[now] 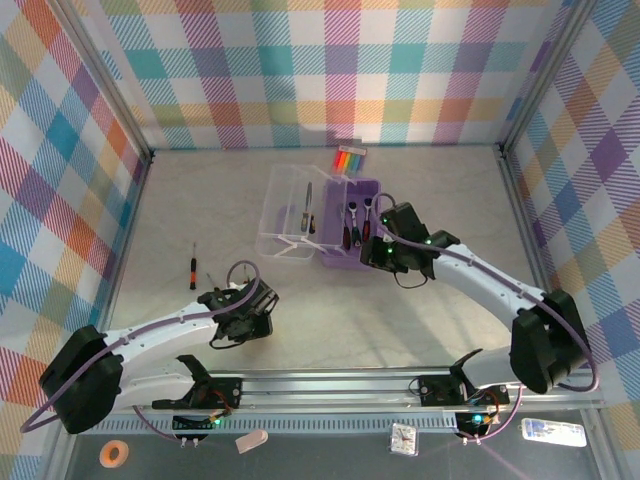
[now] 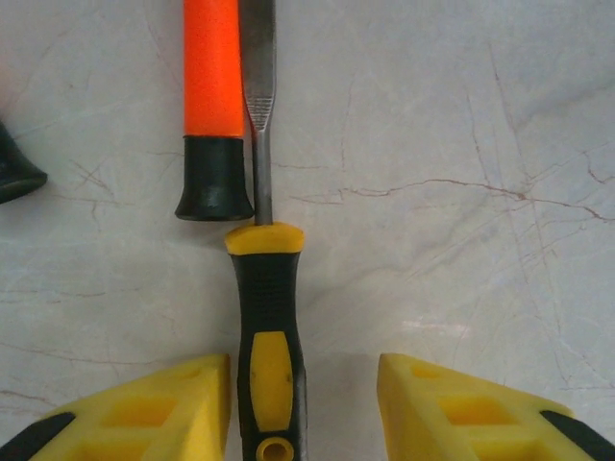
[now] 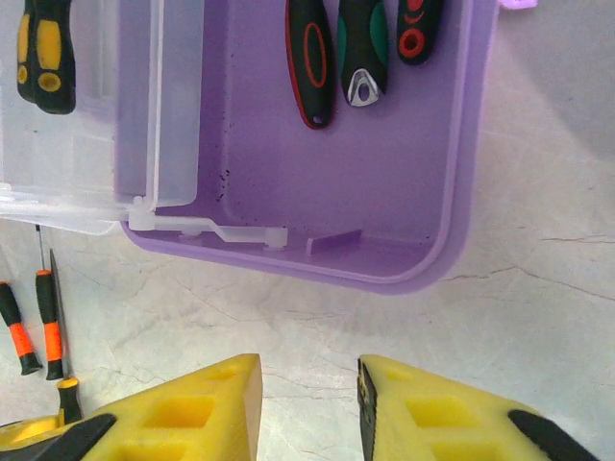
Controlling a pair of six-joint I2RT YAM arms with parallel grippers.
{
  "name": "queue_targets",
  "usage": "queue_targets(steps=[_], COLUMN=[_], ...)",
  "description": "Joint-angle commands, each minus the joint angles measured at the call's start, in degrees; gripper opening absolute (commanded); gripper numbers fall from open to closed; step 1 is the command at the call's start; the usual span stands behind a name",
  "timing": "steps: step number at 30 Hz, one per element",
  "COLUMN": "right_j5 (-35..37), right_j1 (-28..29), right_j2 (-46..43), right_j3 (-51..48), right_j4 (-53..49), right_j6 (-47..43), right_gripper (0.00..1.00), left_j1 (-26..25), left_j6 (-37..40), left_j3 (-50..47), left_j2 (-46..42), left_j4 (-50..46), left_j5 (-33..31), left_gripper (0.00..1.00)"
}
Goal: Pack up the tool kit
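The tool kit (image 1: pixel 352 232) lies open mid-table, its purple base (image 3: pixel 432 192) on the right and its clear lid (image 1: pixel 288 208) folded out to the left. Inside the base lie a black-and-red handle (image 3: pixel 309 62) and a green-and-black ratchet (image 3: pixel 362 53). My left gripper (image 2: pixel 304 384) is down at the table, open around a yellow-and-black file (image 2: pixel 267 327). The left finger is against the handle and the right finger stands apart. An orange-and-black screwdriver (image 2: pixel 211 106) lies beside it. My right gripper (image 3: pixel 309 403) hangs open and empty just short of the base's near rim.
A rainbow-striped packet (image 1: pixel 350 158) lies behind the case near the back wall. Another black-and-orange screwdriver (image 1: pixel 193 266) rests on the table behind my left arm. Checked walls close in the table on three sides.
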Motion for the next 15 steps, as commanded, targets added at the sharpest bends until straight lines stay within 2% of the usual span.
queue_targets(steps=[1,4,15], right_j5=[2.2,3.2,4.5], right_j1=[0.3,0.3,0.3], right_j2=[-3.2,-5.1,-7.7], right_j3=[-2.0,-3.1,-3.4], right_j4=[0.3,0.0,-2.8], right_j6=[0.5,0.4,-0.8], right_gripper=[0.34,0.34,0.34], left_j1=[-0.5,-0.6,-0.6], left_j6=[2.0,3.0,8.0], left_j3=[0.8,1.6,3.6], left_j2=[1.8,4.5,7.6], left_j4=[0.5,1.1,1.8], left_j5=[-1.0,-0.9,-1.9], left_gripper=[0.43,0.41,0.16])
